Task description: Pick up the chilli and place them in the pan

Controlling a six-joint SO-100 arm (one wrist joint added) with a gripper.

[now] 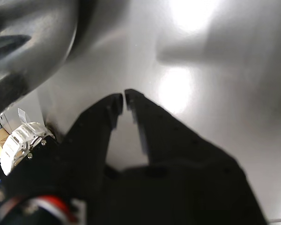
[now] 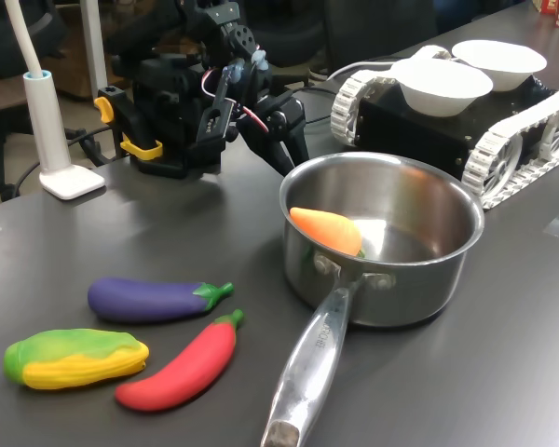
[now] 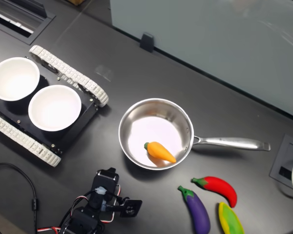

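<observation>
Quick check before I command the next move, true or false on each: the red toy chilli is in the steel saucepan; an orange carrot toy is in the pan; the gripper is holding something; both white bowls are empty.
1. The red toy chilli is in the shiny steel saucepan. False: it lies on the table beside the purple aubergine toy.
2. The orange carrot toy is in the pan. True.
3. The gripper holds something. False: its jaws are shut on nothing.
4. Both white bowls are empty. True.

Wrist view blurred, with overhead glare patches on the table [image 1: 187, 89]; both exterior views sharp.
</observation>
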